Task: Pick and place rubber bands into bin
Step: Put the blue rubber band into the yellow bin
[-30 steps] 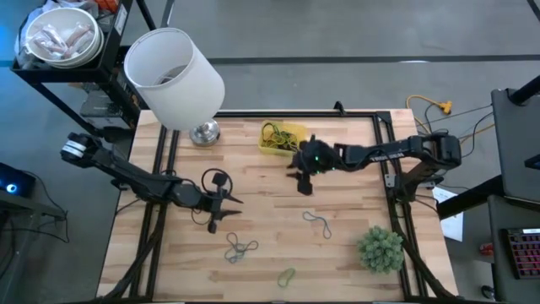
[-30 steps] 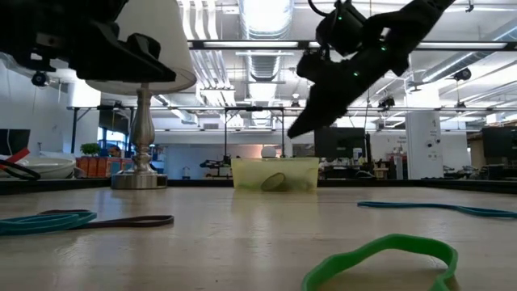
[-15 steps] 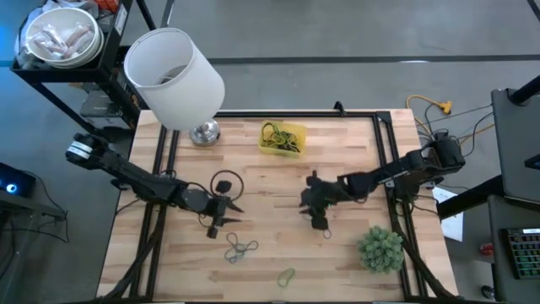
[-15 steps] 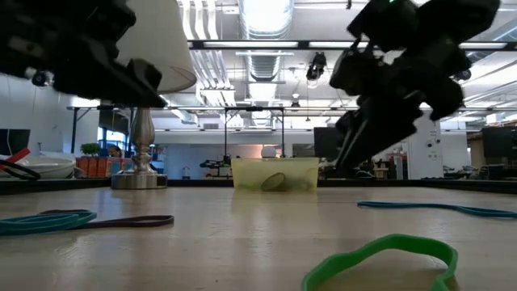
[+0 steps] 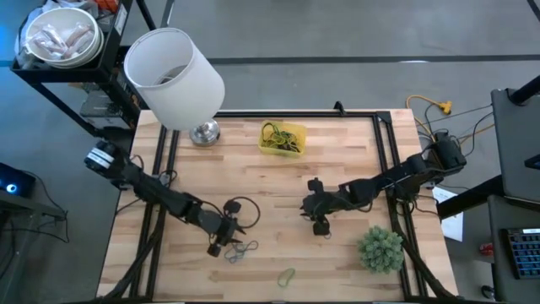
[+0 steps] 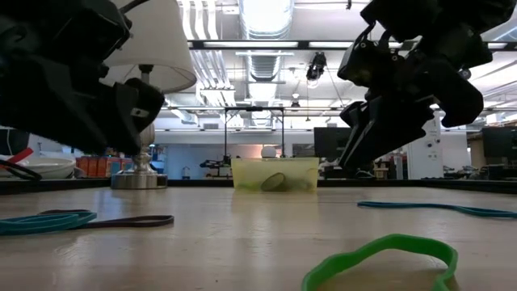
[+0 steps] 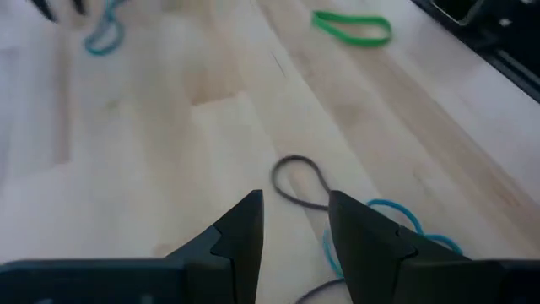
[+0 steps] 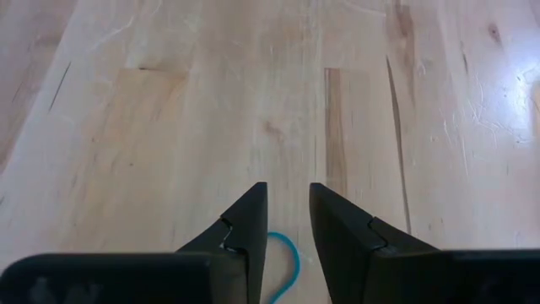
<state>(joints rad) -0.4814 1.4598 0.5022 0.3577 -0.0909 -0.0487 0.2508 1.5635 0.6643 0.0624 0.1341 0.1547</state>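
Note:
The yellow bin (image 5: 283, 138) sits toward the table's far edge with green and dark rubber bands in it; it also shows in the low view (image 6: 275, 174). My left gripper (image 5: 229, 239) (image 7: 295, 241) is open just short of a tangle of dark and grey-blue bands (image 5: 243, 248) (image 7: 299, 181) lying flat on the wood. My right gripper (image 5: 319, 223) (image 8: 287, 236) is open, pointing down over a grey-blue band (image 8: 287, 253) that shows between its fingers. A green band (image 5: 288, 275) (image 6: 380, 259) lies near the table's near edge.
A big white lampshade (image 5: 173, 76) on a metal base (image 5: 203, 133) stands at the far left corner. A small green plant (image 5: 380, 247) stands near the right near corner. A black cable loop (image 5: 239, 209) hangs by my left arm. Bare wood lies mid-table.
My right gripper has swung from beside the bin toward the near edge and come down over the grey-blue band. My left gripper has moved toward the near edge, reaching the tangle of bands. No band has moved.

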